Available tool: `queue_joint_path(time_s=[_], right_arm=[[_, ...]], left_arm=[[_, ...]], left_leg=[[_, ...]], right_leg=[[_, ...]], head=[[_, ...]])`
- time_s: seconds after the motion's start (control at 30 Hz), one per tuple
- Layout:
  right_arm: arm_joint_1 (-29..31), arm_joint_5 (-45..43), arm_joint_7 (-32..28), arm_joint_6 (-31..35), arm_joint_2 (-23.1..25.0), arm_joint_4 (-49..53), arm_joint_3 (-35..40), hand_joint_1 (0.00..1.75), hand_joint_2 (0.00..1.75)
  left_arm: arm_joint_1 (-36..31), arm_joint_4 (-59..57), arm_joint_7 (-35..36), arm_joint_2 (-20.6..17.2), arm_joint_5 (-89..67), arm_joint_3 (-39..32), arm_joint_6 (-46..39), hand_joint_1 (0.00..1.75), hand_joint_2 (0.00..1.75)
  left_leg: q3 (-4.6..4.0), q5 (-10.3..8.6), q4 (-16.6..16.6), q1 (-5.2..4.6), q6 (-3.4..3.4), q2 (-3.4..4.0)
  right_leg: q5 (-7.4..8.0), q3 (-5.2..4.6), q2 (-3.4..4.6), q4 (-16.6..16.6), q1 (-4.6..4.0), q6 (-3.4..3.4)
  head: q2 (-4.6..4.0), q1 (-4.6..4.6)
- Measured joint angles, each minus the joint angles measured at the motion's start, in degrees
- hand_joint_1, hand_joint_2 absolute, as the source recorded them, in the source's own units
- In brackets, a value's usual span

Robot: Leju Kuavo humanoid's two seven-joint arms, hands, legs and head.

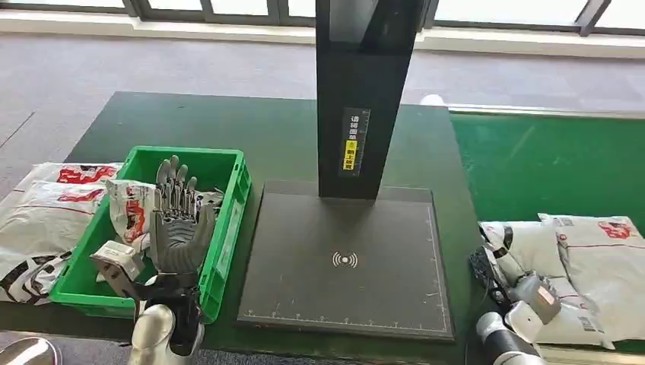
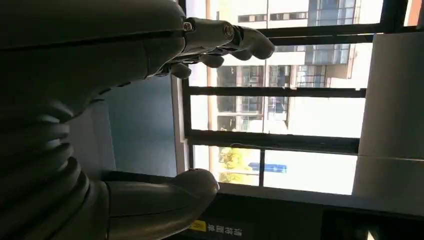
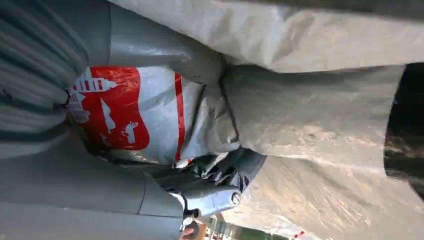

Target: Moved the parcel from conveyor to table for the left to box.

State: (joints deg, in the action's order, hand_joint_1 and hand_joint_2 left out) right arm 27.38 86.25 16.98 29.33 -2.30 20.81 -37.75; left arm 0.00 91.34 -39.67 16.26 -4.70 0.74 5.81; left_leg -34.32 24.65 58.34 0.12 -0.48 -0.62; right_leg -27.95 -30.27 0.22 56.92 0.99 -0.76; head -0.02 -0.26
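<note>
Right hand [image 1: 498, 274] down at the near left corner of the green conveyor [image 1: 532, 160], on the grey parcel [image 1: 532, 251] lying there against a second parcel [image 1: 608, 258]. From the right wrist view, thumb and darker fingers [image 3: 215, 197] closed around a fold of that parcel's red-printed wrapper [image 3: 150, 115], so apparently gripping it; how firm the hold is, hard to tell. Parcel not yet lifted clear, judging by the head view.

To do this step well: squeeze on a thick gather of the bag rather than a thin corner, since soft film slips and stretches. Lift straight up until free of the neighbouring parcel, then carry leftward, low, over the black scale platform [image 1: 346, 258] on the dark green table [image 1: 266, 137]. Mind the black upright post [image 1: 365, 91] at the platform's far edge. Set down near the platform's middle, within reach of the other arm.

Left hand [image 1: 176, 228] raised over the near right corner of the green crate [image 1: 228, 228], fingers spread and straight, holding nothing. Crate already carrying a parcel, more parcels stacked beyond its left wall.

Head view gives layout and route. Right wrist view gives the grasp itself. Left wrist view, tilted toward windows, confirms open fingers [image 2: 240, 42].
</note>
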Motion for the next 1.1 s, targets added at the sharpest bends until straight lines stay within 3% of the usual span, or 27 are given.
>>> queue_joint_path(time_s=[0.23,0.43,0.7,0.83,0.87,0.9,1.1], right_arm=[[0.42,0.00,-0.46,2.08,-0.42,-0.20,-0.04,1.75,1.75],[0.03,-0.07,-4.25,9.19,-0.41,-0.31,-0.35,1.75,1.75],[-4.45,-1.95,-20.04,10.84,5.13,18.37,-4.52,1.75,1.75],[-2.63,-8.25,-52.88,11.02,12.91,36.72,-16.48,1.75,1.75],[-2.03,-8.98,-57.64,11.02,14.18,39.61,-19.07,1.75,1.75],[-1.48,-9.29,-59.81,10.97,15.26,42.00,-21.21,1.75,1.75],[-0.72,-9.84,-57.09,10.93,19.02,50.01,-27.85,1.75,1.75]], left_arm=[[0.01,0.04,0.07,0.00,-0.09,0.00,0.00,0.00,1.75],[0.03,0.24,0.20,0.02,-0.57,-0.04,-0.28,0.00,1.75],[0.09,0.72,0.11,0.02,-1.03,-0.04,-1.79,0.00,1.75],[0.03,0.52,-0.15,0.02,-1.14,-0.04,-2.97,0.00,1.75],[0.03,0.44,-0.22,0.04,-1.20,-0.04,-3.04,0.00,1.75],[0.03,0.42,-0.22,0.04,-1.22,-0.04,-3.04,0.00,1.75],[0.02,0.39,-0.28,0.04,-1.22,-0.04,-3.19,0.00,1.75]], left_leg=[[0.01,-0.01,0.02,0.00,0.01,0.00],[-0.05,-0.02,0.01,-0.01,0.01,-0.01],[-0.26,-0.04,0.00,-0.02,-0.01,-0.13],[-0.38,-0.09,0.00,-0.05,-0.06,-0.05],[-0.38,-0.09,0.00,-0.03,-0.05,-0.09],[-0.38,-0.09,0.00,-0.01,-0.05,-0.16],[-0.41,-0.08,0.00,-0.04,-0.05,-0.09]], right_leg=[[0.07,0.02,0.00,0.00,0.00,-0.01],[0.07,0.03,0.00,0.01,0.00,0.00],[0.07,-0.12,-0.08,0.06,0.00,0.00],[0.10,-0.42,0.00,0.14,0.03,0.06],[0.08,-0.40,-0.04,0.13,0.03,0.08],[0.05,-0.40,-0.12,0.13,0.01,0.10],[0.03,-0.38,-0.06,0.10,0.03,0.08]], head=[[0.02,0.00],[0.02,0.00],[0.00,0.02],[0.02,0.00],[0.00,0.00],[0.00,0.00],[0.02,0.02]])
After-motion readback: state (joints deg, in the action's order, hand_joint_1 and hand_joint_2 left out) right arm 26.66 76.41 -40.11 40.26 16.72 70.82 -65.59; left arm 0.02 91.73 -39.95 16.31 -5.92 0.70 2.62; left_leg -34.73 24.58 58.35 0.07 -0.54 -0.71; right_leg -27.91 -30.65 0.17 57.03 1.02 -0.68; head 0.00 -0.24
